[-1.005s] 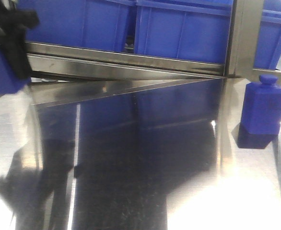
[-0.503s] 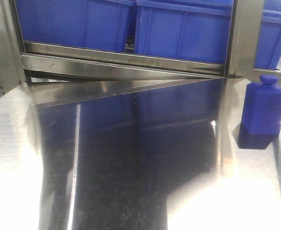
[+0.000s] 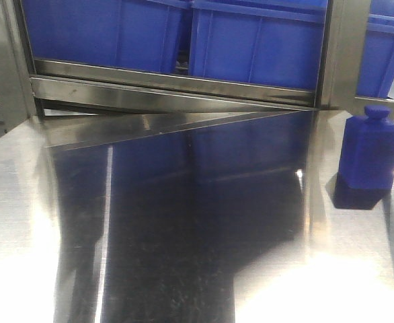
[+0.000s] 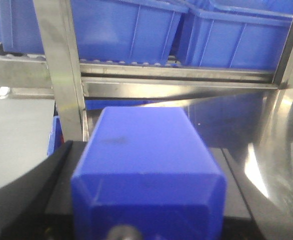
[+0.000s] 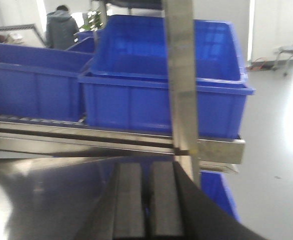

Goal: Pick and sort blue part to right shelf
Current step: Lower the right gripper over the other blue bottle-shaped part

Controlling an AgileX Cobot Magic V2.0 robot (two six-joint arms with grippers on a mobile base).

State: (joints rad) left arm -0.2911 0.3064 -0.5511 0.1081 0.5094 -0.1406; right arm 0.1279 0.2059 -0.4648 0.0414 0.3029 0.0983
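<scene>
A blue part (image 4: 146, 150), a chunky block with bevelled edges, fills the lower middle of the left wrist view. My left gripper (image 4: 146, 175) is shut on it, black fingers (image 4: 61, 170) showing on both sides. It is held in front of the right shelf (image 4: 176, 75), a steel rack with blue bins (image 4: 121, 30). A second blue part (image 3: 370, 148), bottle-shaped, stands upright at the table's right edge in the front view. My right gripper (image 5: 146, 167) is shut with nothing in it, facing the shelf rail (image 5: 86, 137). Neither gripper shows in the front view.
The shiny steel table (image 3: 183, 235) runs up to the shelf's front rail (image 3: 170, 84). Steel posts (image 3: 345, 47) (image 4: 61, 65) (image 5: 181, 75) divide the rack. Another blue bin (image 5: 214, 192) sits low at the right. A person (image 5: 61, 27) stands far behind.
Two seconds ago my left gripper with the blue part was at the front view's upper left; it has since left that view. The part on the table has not moved.
</scene>
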